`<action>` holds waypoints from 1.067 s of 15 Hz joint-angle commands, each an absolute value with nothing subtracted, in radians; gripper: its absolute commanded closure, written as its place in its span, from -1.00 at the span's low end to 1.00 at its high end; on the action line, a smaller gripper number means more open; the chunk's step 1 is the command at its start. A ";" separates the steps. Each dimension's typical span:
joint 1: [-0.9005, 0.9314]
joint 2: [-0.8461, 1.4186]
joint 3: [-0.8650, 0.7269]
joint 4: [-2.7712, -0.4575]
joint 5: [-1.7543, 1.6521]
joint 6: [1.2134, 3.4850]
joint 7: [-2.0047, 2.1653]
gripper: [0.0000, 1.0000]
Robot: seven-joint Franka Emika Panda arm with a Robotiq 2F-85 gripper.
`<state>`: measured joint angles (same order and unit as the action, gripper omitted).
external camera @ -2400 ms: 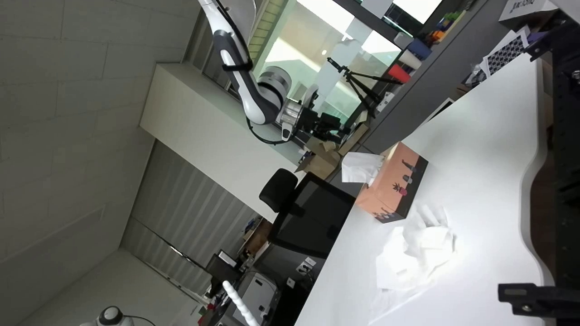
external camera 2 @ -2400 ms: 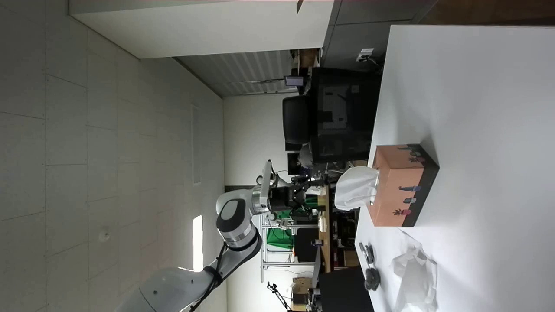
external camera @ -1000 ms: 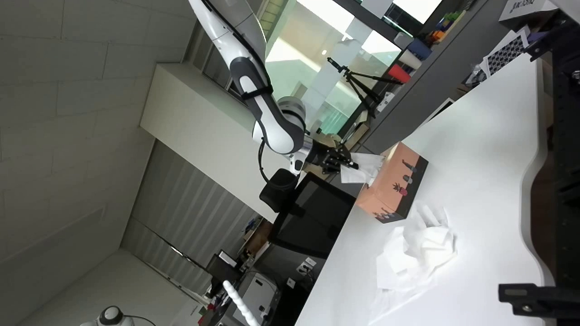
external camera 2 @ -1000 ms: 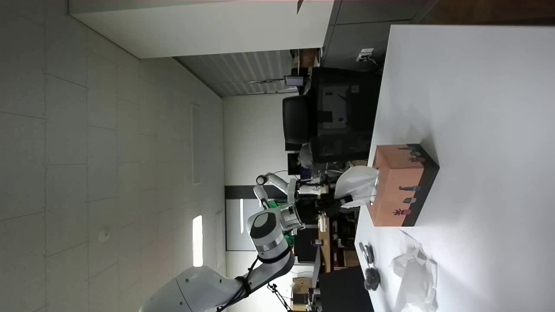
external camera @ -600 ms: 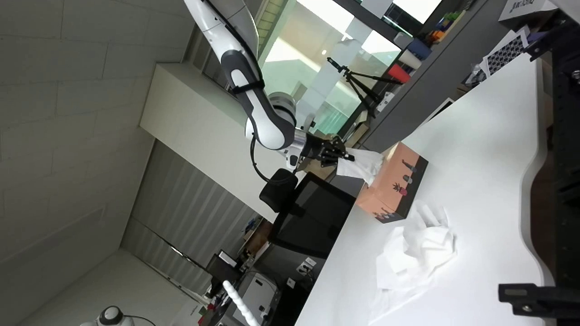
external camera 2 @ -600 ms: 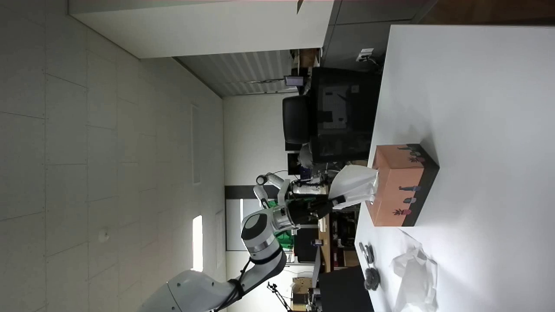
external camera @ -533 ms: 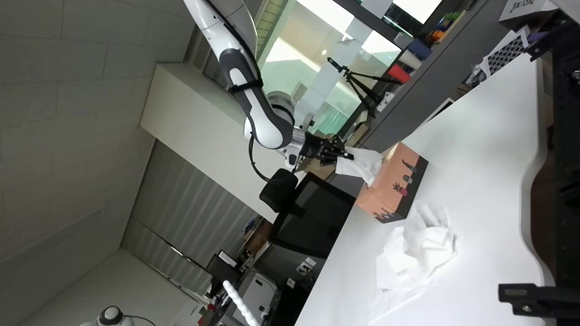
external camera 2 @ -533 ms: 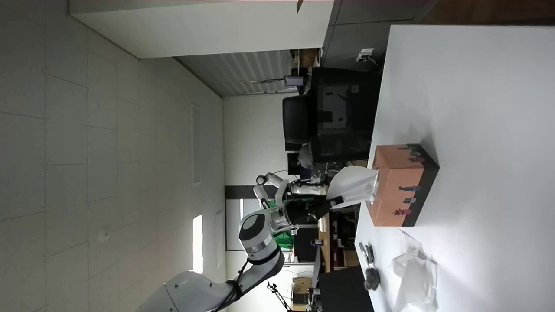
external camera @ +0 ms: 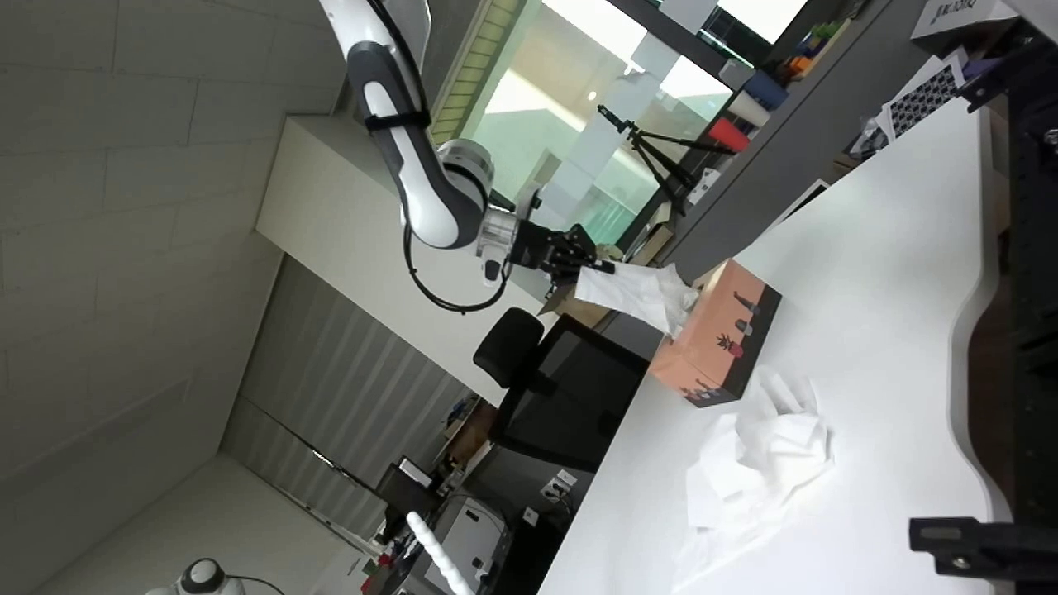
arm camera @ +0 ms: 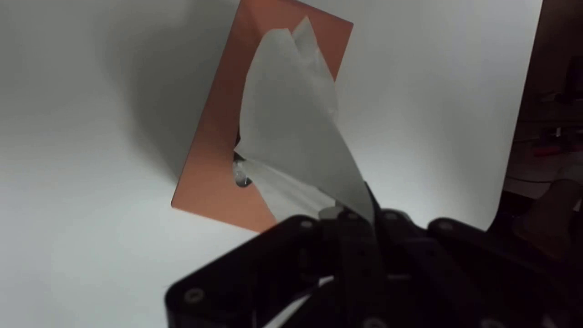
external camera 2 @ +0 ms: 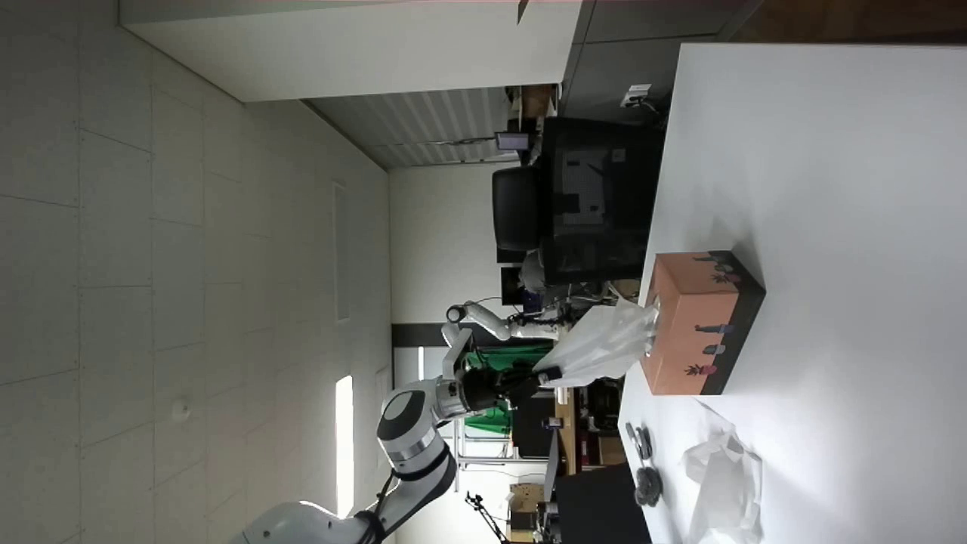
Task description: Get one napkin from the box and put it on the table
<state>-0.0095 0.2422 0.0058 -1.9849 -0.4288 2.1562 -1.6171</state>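
The box (external camera: 712,337), salmon with a dark brown base band and small plant pictures, stands on the white table (external camera: 876,273); it shows in both exterior views. A white napkin (external camera 2: 604,347) stretches from the slot in its top to my gripper (external camera: 607,267), which is shut on the napkin's free corner. In the wrist view the napkin (arm camera: 291,118) runs from the box top (arm camera: 209,168) to the fingertips (arm camera: 348,214), which are pressed together on it. Its lower end is at the slot; how much is inside is hidden.
A crumpled white napkin (external camera: 760,463) lies on the table beside the box. Small dark items (external camera 2: 647,483) sit by the table edge. A black chair (external camera: 562,388) stands beyond that edge, and a black metal frame (external camera: 1033,330) borders the opposite side.
My gripper came to the napkin, shut on its corner, and has since moved up away from the box. The napkin is drawn further out and stretched; the box has not moved.
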 commanded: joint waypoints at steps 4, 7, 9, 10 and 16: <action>0.010 0.027 0.067 -2.142 -0.249 2.179 -1.619 1.00; 0.040 -0.030 0.089 -2.223 -0.113 2.236 -1.622 1.00; 0.066 -0.049 0.100 -2.298 -0.011 2.318 -1.621 1.00; 0.081 -0.049 0.108 -2.343 0.034 2.385 -1.611 1.00; 0.153 0.024 0.161 -2.565 0.231 2.788 -1.598 1.00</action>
